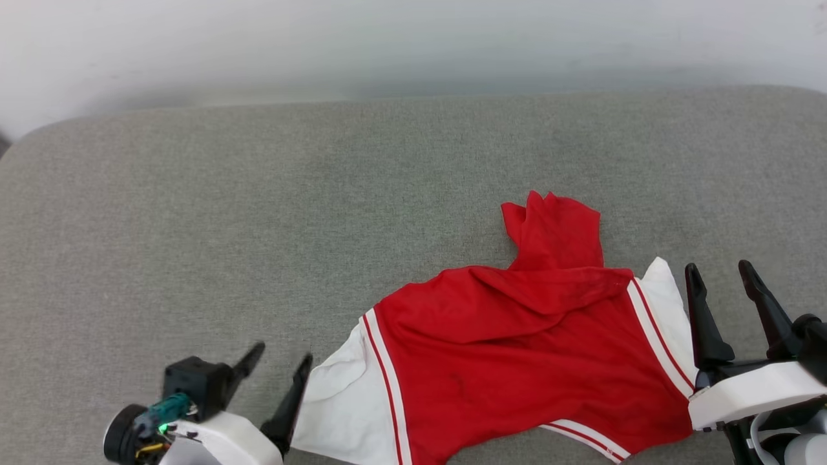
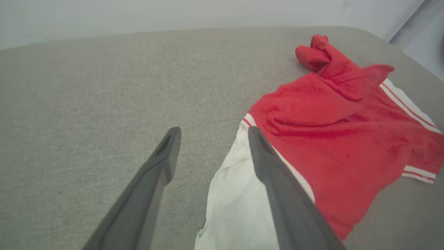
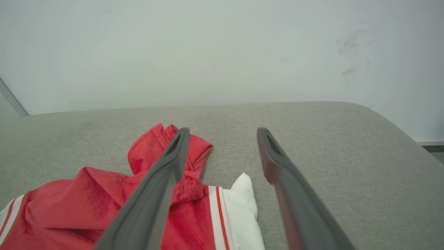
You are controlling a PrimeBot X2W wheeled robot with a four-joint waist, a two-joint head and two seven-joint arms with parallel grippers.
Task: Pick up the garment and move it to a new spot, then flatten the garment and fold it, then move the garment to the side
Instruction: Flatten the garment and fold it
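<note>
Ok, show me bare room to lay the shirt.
Widest bare stretch of grey cushion: left of the garment, beyond the left claw. Another band runs between the garment and the wall. Crowded near right, around the right claw.

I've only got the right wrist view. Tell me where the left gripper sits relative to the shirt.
Observer: The left gripper is open, just beside the outer edge of the white sleeve at the left end of the garment.
Operator: Say whether it straddles that edge.
Observer: In the left wrist view, one finger lies across the white sleeve and the other is over bare grey cushion. I cannot tell whether it touches.
Operator: Give me that sleeve's state.
Observer: It lies spread out on the cushion, lightly wrinkled.
</note>
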